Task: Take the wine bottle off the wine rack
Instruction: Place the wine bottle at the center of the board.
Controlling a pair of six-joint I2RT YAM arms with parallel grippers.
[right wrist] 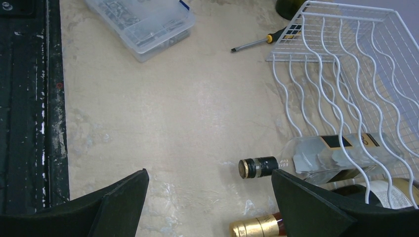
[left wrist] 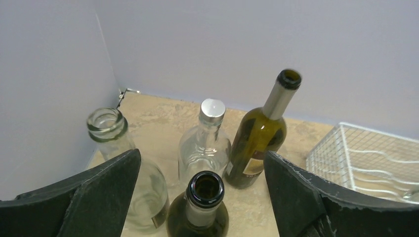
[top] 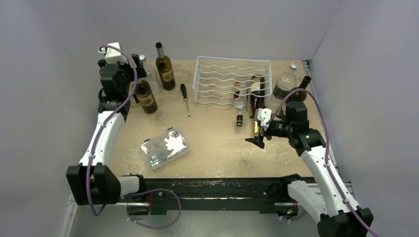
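The white wire wine rack [top: 232, 79] stands at the back of the table. Two bottles lie in its right end with necks sticking out toward me: a clear one with a black cap [right wrist: 316, 159] and a dark wine bottle with gold foil [right wrist: 256, 227]. My right gripper [right wrist: 210, 197] hovers open just in front of those necks, holding nothing; the gold neck lies beside its right finger [right wrist: 316, 207]. At the back left, my left gripper [left wrist: 202, 158] is open, its fingers wide apart on either side of an upright dark bottle's open mouth [left wrist: 205, 190], not touching it.
Upright bottles cluster by the left wall: two clear ones [left wrist: 106, 126] [left wrist: 210, 133] and an olive-green one [left wrist: 262, 138]. A screwdriver [top: 185, 98] lies left of the rack. A clear plastic parts box [top: 165, 147] sits at the front left of the table. Glassware [top: 285, 83] stands right of the rack.
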